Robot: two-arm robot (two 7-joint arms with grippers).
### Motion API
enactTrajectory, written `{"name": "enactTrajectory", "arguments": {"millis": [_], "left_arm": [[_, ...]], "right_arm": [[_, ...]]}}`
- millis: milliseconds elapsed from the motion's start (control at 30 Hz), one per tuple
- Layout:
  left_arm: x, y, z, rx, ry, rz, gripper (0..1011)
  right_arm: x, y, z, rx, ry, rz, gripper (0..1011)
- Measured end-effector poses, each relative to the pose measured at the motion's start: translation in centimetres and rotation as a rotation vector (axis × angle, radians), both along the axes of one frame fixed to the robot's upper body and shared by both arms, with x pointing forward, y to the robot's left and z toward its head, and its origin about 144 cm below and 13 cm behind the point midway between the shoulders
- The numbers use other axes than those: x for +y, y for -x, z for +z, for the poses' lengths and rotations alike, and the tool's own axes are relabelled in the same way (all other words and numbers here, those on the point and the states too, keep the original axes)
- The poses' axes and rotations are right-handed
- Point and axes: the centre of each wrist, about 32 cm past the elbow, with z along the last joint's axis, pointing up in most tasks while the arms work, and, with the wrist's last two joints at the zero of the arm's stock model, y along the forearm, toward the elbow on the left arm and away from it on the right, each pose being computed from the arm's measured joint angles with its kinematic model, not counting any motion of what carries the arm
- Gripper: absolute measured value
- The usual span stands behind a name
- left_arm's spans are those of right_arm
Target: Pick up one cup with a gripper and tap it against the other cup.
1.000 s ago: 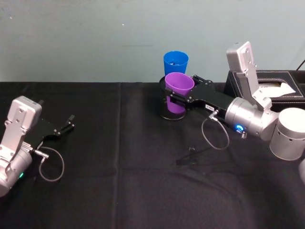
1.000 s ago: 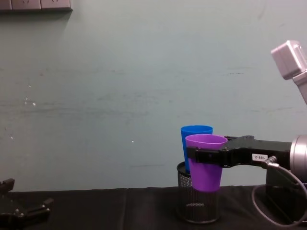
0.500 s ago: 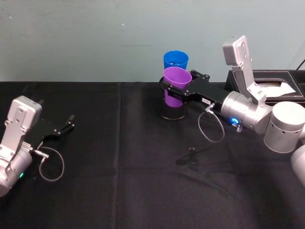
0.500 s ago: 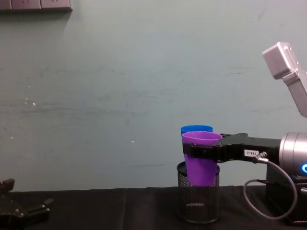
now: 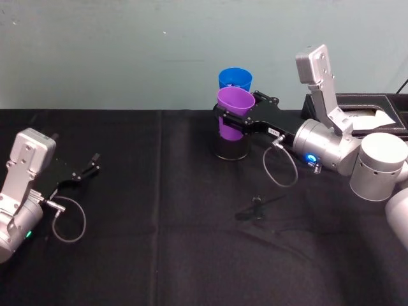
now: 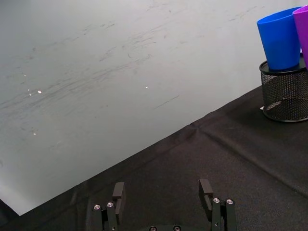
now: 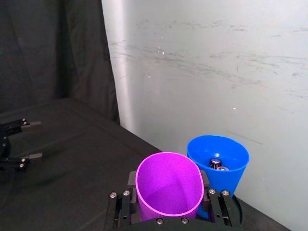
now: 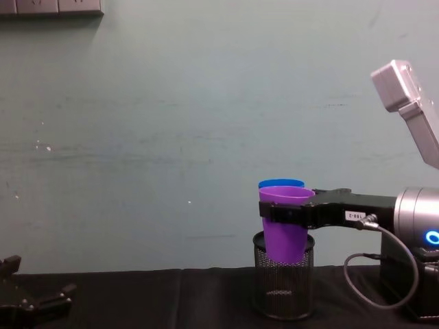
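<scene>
My right gripper (image 5: 237,121) is shut on the purple cup (image 5: 233,109) and holds it upright in the air. The blue cup (image 5: 234,80) stands just behind it, on top of the black mesh holder (image 5: 229,150). In the right wrist view the purple cup (image 7: 168,185) sits between the jaws and its rim comes right up to the blue cup (image 7: 219,159), which has small items inside; I cannot tell whether the two touch. From the chest the purple cup (image 8: 284,223) covers most of the blue cup (image 8: 281,184). My left gripper (image 5: 89,167) rests open at the far left.
A black box (image 5: 357,105) with white paper on top stands at the back right, behind my right arm. A small dark clip (image 5: 255,207) lies on the black cloth in front of the holder. The wall rises close behind the cups.
My right gripper has carried the purple cup back and slightly left, closer to the blue cup. The left arm has not moved.
</scene>
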Motion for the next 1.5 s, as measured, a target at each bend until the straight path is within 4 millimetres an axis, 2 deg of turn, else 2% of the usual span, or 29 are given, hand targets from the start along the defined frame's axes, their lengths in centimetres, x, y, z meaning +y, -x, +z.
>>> {"name": "enactTrajectory", "arguments": {"millis": [967,1500], "left_arm": [[0.0,0.0,0.0,0.0,0.0,0.0,1000],[0.0,0.0,0.0,0.0,0.0,0.0,1000]], "right_arm": [[-0.1,-1.5,1.0,0.004,0.001,-0.021,723],[-0.1,-3.5,2.0,-0.006,-0.001,-0.015,723]]}}
